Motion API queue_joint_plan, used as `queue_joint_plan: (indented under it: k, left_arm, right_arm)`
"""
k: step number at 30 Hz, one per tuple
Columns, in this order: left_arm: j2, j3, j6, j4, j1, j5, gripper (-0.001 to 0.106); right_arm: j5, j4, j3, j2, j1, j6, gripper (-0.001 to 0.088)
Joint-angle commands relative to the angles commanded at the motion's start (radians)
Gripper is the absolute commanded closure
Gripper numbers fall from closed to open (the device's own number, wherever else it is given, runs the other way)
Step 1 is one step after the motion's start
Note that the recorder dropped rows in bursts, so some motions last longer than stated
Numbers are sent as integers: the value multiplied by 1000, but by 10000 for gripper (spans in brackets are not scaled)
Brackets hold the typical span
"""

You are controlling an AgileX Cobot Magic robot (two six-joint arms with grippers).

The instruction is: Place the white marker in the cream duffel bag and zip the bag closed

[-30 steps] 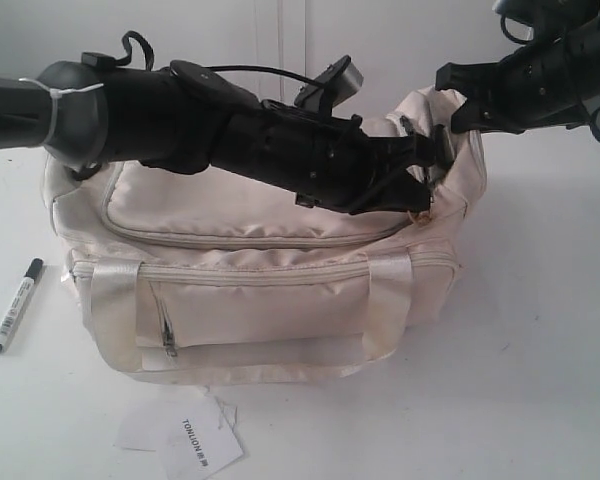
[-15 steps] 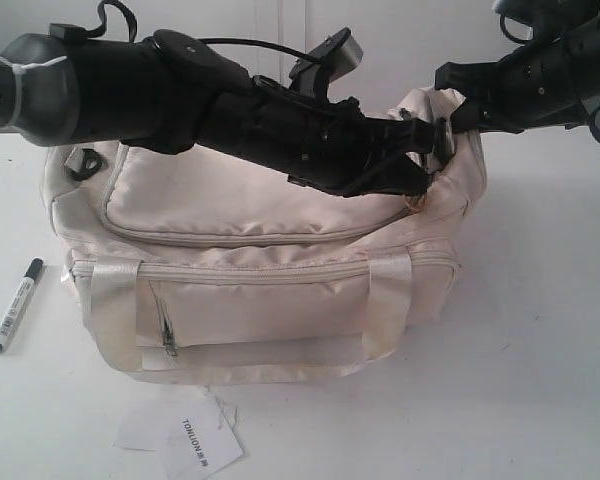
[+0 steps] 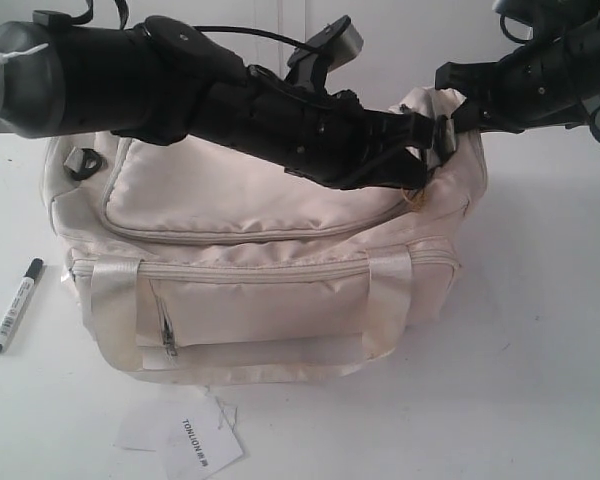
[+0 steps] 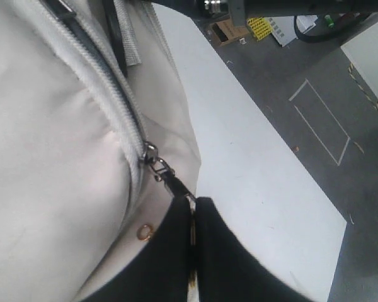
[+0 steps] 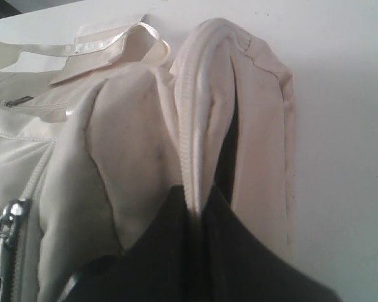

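Observation:
The cream duffel bag (image 3: 260,310) sits mid-table, and its curved top zip looks closed along the front. The white marker (image 3: 12,307) lies on the table left of the bag, outside it. My left gripper (image 3: 432,135) reaches across to the bag's right end. In the left wrist view it (image 4: 193,206) is shut on the metal zipper pull (image 4: 170,179), just past the slider (image 4: 150,153). My right gripper (image 3: 458,108) is shut on a raised fold of the bag's right end (image 5: 201,126), pinched between its fingers (image 5: 170,251).
A white paper tag with printed text (image 3: 195,443) lies in front of the bag. A black strap ring (image 3: 85,160) shows at the bag's left end. A small gold ring (image 4: 143,233) sits on the fabric near the left fingers. The table edge and grey floor (image 4: 340,94) lie beyond.
My left arm has risen, and its gripper has lifted a little at the bag's right end, still on the zipper pull. The right gripper and the marker have not moved.

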Motion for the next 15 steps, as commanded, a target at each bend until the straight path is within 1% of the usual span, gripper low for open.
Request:
queue_joint_plan:
  k: [7,11,15]
  left_arm:
    - [-16,0,-12,23,0,9,1053]
    - [-23,0,-45,67,0,4,1053]
    - [-23,0,-50,69,0,4,1053]
  right_arm:
    - [-2,0,0,0,0,2,868]
    - [-4,0,0,0,0,4,868]
    - [-2,0,0,0,0,4,868]
